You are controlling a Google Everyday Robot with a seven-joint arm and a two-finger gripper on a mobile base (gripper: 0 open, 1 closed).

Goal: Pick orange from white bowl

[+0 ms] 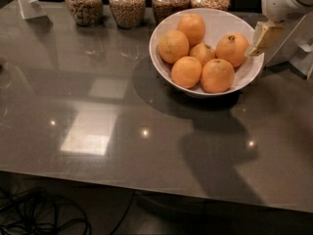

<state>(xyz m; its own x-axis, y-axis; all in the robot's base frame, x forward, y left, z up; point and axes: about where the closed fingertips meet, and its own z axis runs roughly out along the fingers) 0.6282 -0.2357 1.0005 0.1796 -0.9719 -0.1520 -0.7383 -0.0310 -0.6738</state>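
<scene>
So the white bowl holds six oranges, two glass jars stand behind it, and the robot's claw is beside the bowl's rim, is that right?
Not quite: the camera view shows four glass jars behind the white bowl, not two. The rest holds: six oranges in the bowl, and the gripper beside its rim, at the picture's right.
</scene>
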